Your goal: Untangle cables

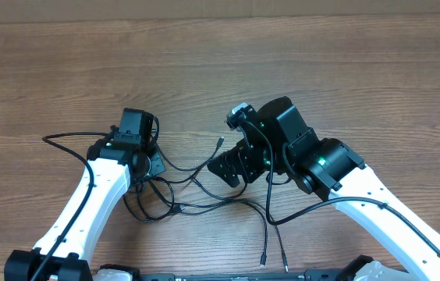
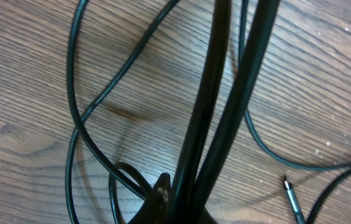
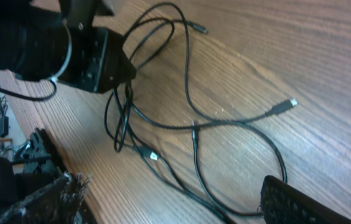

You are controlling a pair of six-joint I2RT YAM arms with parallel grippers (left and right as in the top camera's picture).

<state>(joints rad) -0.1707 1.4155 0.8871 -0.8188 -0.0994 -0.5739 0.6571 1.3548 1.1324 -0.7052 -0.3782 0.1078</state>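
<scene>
- My left jaws are closed all the way. They are pinched on the cables (image 3: 194, 127) where several strands bunch together at my black fingertips (image 3: 118, 68).
- From my left wrist, two thick, blurred black bars run up past the lens from a dark tip. I cannot tell whether they are strands or part of me. Thinner cords curve around them on the wood.
- My right jaws stand wide open and hold nothing. One dimpled black finger pad (image 3: 300, 202) shows in the lower right corner of my right wrist view.
- Seen from overhead, my right jaws are over a strand near the middle of the spread. I cannot tell whether they touch it.
- The cables are thin, round, glossy black cords lying in loose loops that cross each other. The densest knot is just beside my left jaws, and the strands fan out from there toward my right jaws.
- Small plugs end the cords. There is a silver-tipped plug (image 3: 290, 102) out on its own and a dark plug (image 2: 292, 200) beside my left wrist. Two ends (image 1: 264, 261) trail toward the near edge.
- Everything lies on the desk (image 1: 321, 55), a flat brown surface with a fine wood grain running across it.
- My white left arm (image 1: 87, 203) and white right arm (image 1: 392, 203) reach in from the near corners, with the cables between them.
</scene>
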